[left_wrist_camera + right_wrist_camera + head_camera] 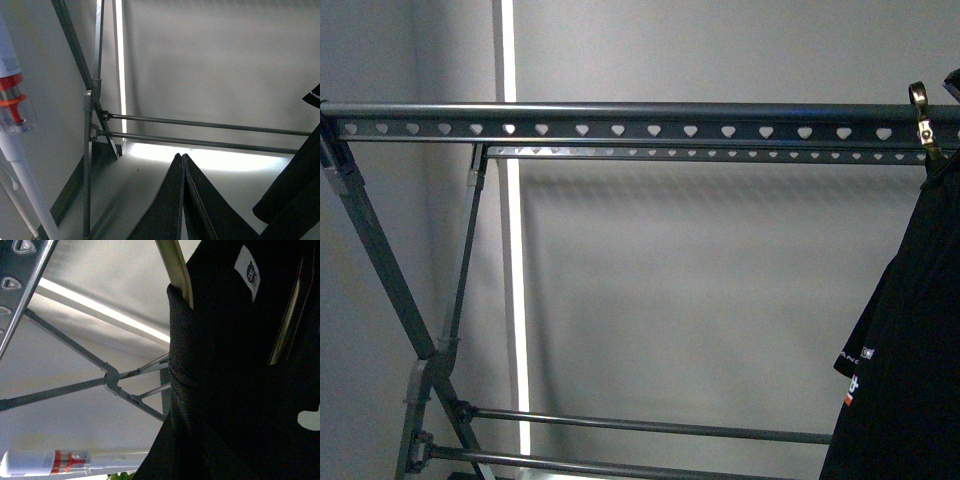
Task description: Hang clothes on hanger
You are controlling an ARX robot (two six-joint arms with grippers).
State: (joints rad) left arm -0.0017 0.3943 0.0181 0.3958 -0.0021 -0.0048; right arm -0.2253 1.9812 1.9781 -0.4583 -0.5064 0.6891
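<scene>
The grey rack's top rail, punched with heart-shaped holes, runs across the front view. The black T-shirt hangs at the far right below the rail, its small sleeve logo showing, and a brass hook sits at the rail above it. The shirt fills the right wrist view beside a pale bar. It hides my right gripper, which is shut on it. My left gripper is shut and empty, low, pointing at the rack's lower bars. The shirt's edge hangs to its right.
The rack's crossed legs stand at the left, with two lower bars between them. A second punched rail lies behind the top one. A white tube-shaped appliance with red-orange parts stands left of the rack, against a plain grey wall.
</scene>
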